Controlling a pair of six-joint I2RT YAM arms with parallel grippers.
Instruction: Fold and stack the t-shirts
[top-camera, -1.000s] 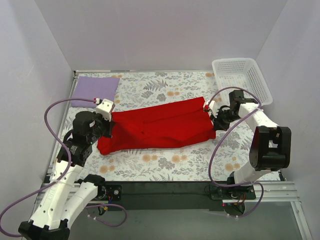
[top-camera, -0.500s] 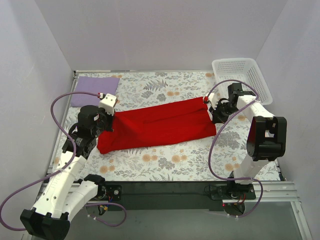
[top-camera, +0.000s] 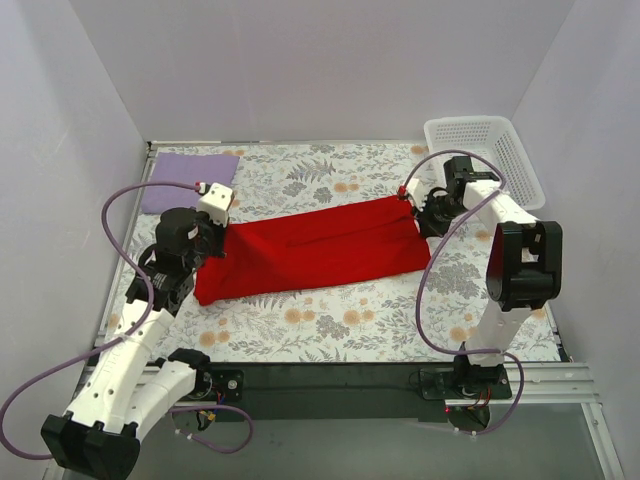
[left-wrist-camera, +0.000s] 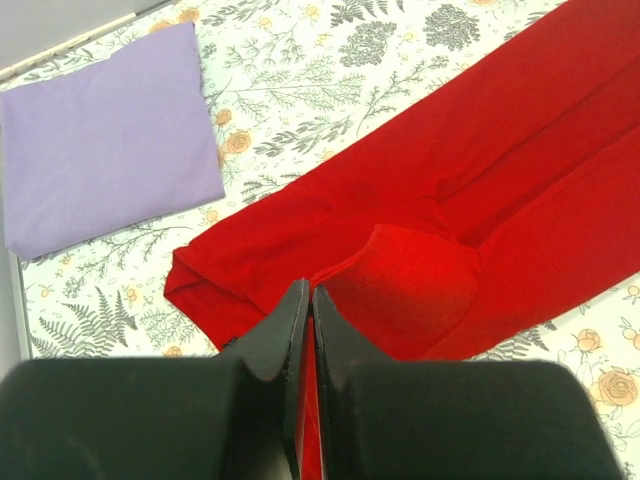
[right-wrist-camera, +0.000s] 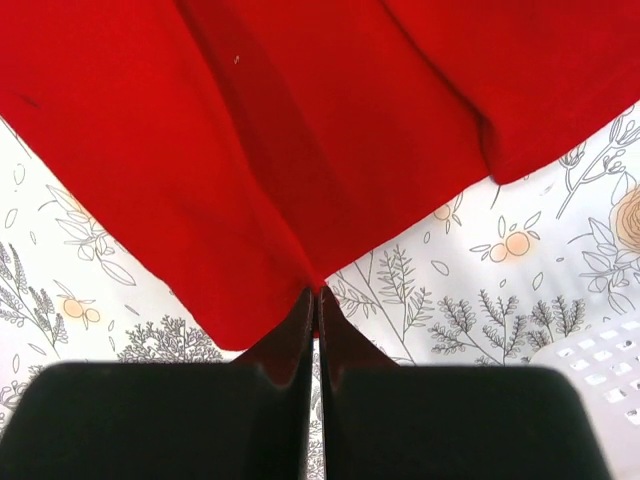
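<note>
The left gripper (left-wrist-camera: 307, 297) and right gripper (right-wrist-camera: 316, 296) are each pinched shut on opposite ends of the plain bright red cloth t-shirt (top-camera: 320, 250), mid-fold by my judgement; next, the right gripper should open and let go of its end.

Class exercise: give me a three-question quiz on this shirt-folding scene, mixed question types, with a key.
1. True or false: the left gripper and the right gripper are each shut on an end of the red t-shirt.
2. The lavender t-shirt lies: A) under the red one; B) folded flat, far left, apart from it; C) draped over an arm.
3. Fill in: the white mesh basket stands at the far ____.
Key: 1 true; 2 B; 3 right.
</note>
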